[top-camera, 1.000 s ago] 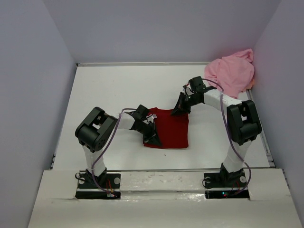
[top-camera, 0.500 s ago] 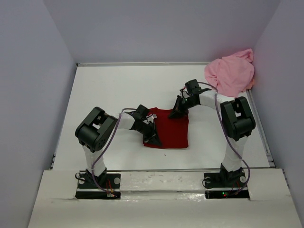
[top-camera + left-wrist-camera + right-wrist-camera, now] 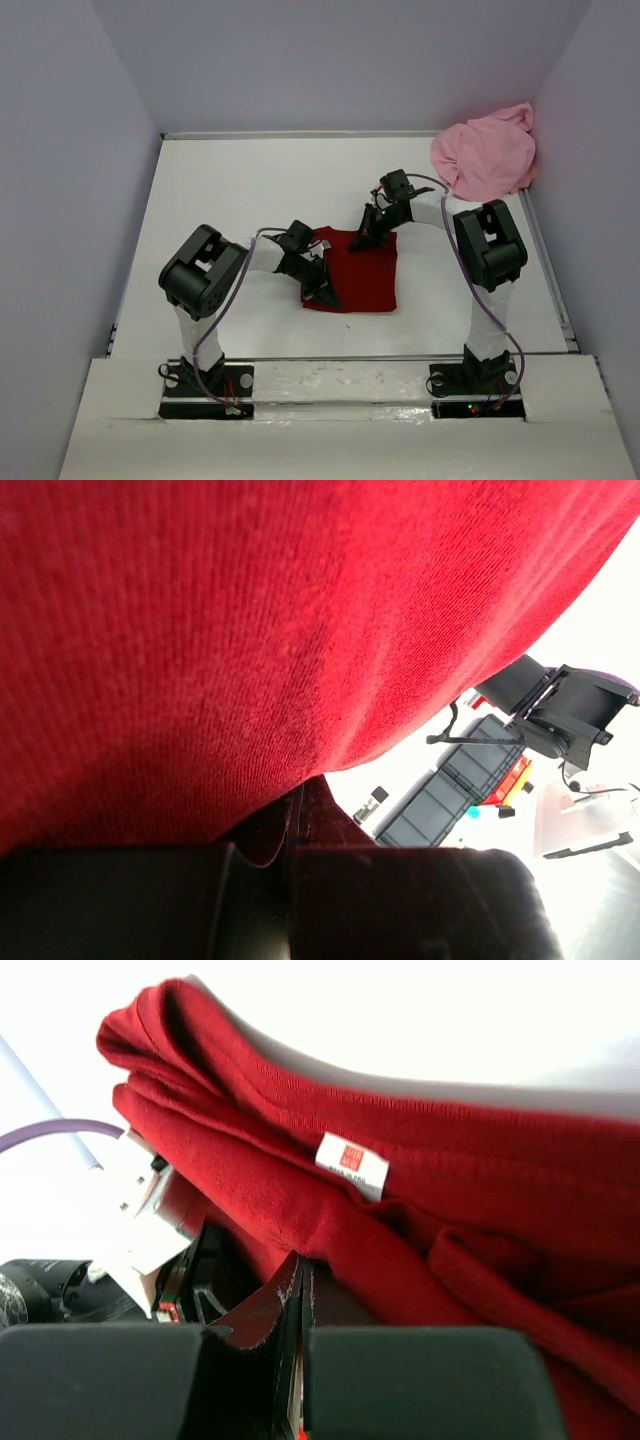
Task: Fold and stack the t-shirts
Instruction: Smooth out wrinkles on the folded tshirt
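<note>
A white counter (image 3: 230,190) is seen from above, with two robot arms bolted at its near edge. The dark red t-shirt (image 3: 360,272) lies near the middle, folded into a rough rectangle. The light pink t-shirt (image 3: 485,155) is heaped unfolded in the far right corner, well apart from it. The left gripper (image 3: 322,288) is set at the red shirt's near left edge, the right gripper (image 3: 368,232) at its far edge. Both pairs of jaws are closed tight, and a thin pinch of red cloth appears caught between them in each wrist view. The cloth is judged light, soft and limp, likely to sag out of its folds, so it is best taken at hems or corners. Stacked folded layers and a small white label (image 3: 350,1165) are shown only by the right wrist view, and the pink shirt only by the overhead view. The left wrist view is mostly filled by red knit
</note>
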Controlling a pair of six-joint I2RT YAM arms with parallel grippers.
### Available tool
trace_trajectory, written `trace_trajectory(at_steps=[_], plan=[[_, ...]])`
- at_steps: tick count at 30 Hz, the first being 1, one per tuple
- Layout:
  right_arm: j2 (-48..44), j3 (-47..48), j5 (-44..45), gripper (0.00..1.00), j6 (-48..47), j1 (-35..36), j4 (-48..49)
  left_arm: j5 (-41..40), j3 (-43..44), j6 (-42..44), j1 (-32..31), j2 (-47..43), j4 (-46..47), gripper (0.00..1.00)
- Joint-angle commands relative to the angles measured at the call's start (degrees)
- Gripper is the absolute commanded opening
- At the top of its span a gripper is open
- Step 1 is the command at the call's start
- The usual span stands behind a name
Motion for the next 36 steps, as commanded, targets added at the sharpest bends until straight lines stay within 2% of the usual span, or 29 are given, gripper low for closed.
trace_trajectory(at_steps=[1,15,22,30,36], plan=[[1.3,3.62,3.15,0.0,-2.34,0.06,0.16,-7.48,-0.39,2.26,0.77,2.18,-2.76,0.0],[7.11,3.18,7.28,0.0,-4.98,0.06,0.25,-7.39,-0.21,2.35,0.77,2.18,-2.76,0.0],[4.65,4.32,5.62,0.0,-4.36,0.06,-0.45,-7.56,0.23,2.26,0.68,1.91,-2.76,0.0],[0.61,13.53,1.83,0.0,-4.27,0.06,-6.16,-7.39,2.25,2.79,0.68,2.7,-3.72,0.0],[-3.78,16.8,0.34,0.0,-4.54,0.06,-10.38,-7.3,4.88,3.31,0.68,2.62,-4.95,0.0]])
